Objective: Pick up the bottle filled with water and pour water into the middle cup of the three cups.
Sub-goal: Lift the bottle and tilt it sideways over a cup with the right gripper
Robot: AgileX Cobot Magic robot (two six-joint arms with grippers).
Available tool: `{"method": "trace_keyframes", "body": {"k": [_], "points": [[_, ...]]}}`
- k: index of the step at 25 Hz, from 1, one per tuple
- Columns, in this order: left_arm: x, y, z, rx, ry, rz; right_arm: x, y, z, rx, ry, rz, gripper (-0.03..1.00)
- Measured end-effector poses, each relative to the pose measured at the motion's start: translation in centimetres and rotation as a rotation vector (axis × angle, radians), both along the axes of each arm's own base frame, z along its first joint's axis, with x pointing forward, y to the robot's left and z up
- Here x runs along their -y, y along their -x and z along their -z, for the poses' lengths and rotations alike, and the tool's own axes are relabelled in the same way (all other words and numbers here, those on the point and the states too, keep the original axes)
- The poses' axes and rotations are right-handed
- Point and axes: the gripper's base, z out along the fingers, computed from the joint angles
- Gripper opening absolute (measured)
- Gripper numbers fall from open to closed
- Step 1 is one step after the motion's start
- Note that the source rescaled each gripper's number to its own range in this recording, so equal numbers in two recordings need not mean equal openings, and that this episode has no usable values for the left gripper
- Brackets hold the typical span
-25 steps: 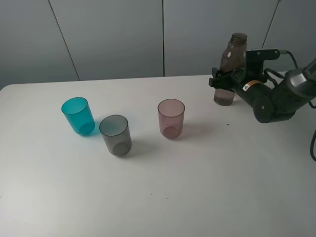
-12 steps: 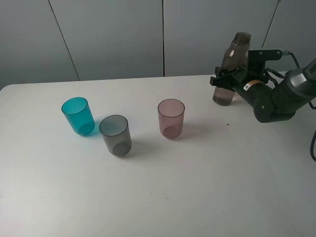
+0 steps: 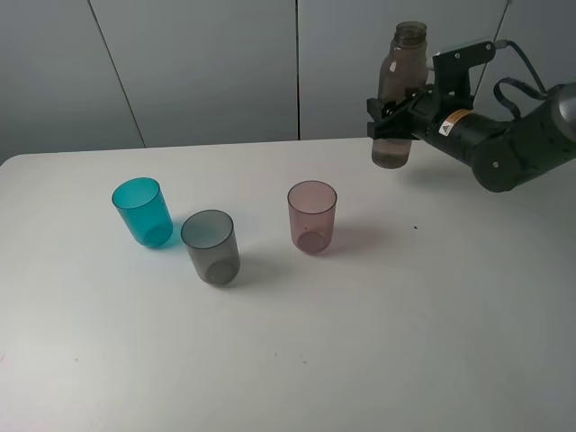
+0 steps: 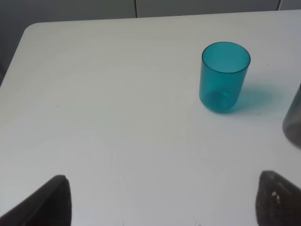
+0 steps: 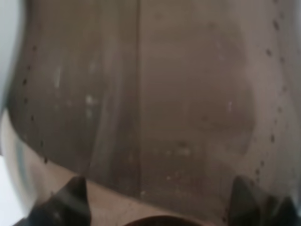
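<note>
The smoky brown-grey bottle hangs upright above the table's far right, with no cap. My right gripper is shut on its body; the bottle fills the right wrist view. Three cups stand in a row at centre left: teal, smoky grey middle cup and pinkish-mauve. All look empty. The bottle is to the right of and beyond the pink cup. My left gripper shows only as two wide-apart dark fingertips, empty, near the teal cup. The grey cup's edge shows there too.
The white table has its far edge against a grey panelled wall. The right arm reaches in over the far right corner. A small dark speck lies right of the pink cup.
My right gripper has lifted the bottle off the table and carried it up and a little left. The cups have not moved.
</note>
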Motion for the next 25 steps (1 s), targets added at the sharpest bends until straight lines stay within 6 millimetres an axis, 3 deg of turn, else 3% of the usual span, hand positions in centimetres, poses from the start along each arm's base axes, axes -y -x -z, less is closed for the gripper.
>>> {"method": "trace_keyframes", "body": {"k": [7, 25], "points": [[0.0, 0.0, 0.0, 0.0, 0.0, 0.0, -1.9, 0.0, -2.4, 0.039, -0.038, -0.182, 0.0], [0.0, 0.0, 0.0, 0.0, 0.003, -0.002, -2.2, -0.4, -3.0, 0.033, -0.038, -0.216, 0.0]]}}
